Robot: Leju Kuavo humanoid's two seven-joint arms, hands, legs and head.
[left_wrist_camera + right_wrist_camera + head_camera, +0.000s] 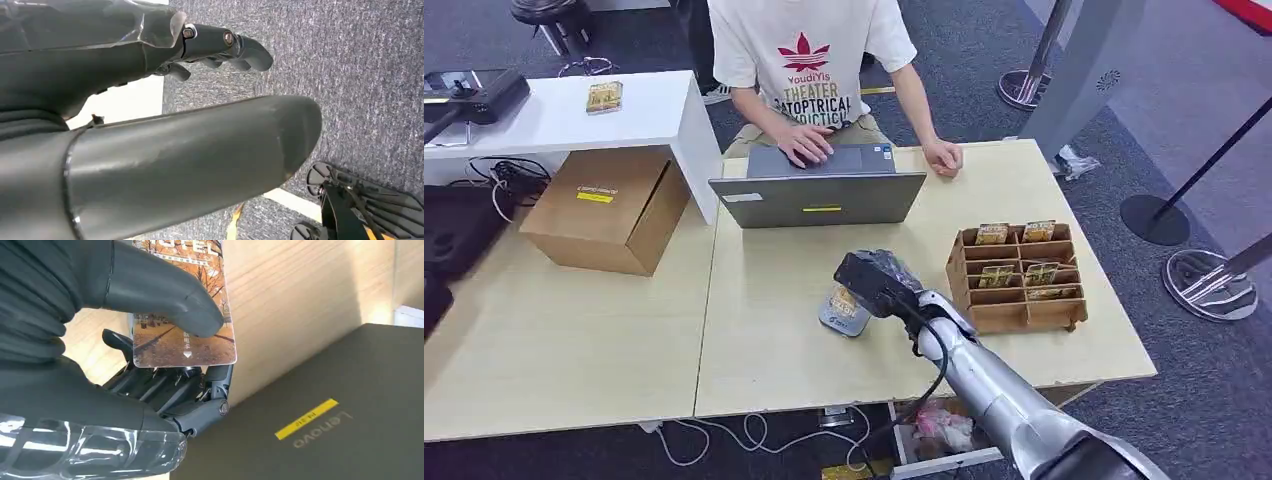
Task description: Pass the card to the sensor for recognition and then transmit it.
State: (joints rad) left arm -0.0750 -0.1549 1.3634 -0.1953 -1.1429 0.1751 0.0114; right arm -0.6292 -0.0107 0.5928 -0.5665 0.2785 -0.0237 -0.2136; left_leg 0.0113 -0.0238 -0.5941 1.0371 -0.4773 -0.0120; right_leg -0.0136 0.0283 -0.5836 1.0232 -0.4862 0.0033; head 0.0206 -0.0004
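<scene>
My right hand (879, 282) hovers over the middle of the wooden table, just above the small grey sensor (844, 312). In the right wrist view the thumb (165, 295) presses a card (190, 347) with an orange autumn-tree picture against the darker fingers (170, 390). The card (844, 298) peeks out under the hand, right over the sensor. My left hand (220, 47) hangs beside my body above the grey carpet, fingers open and holding nothing.
A grey laptop (819, 195) stands just behind the sensor, with a person in a white T-shirt (809, 60) typing on it. A wooden card rack (1019, 280) holding several cards sits to the right. A cardboard box (609, 205) and a white shelf (564, 110) stand at the left.
</scene>
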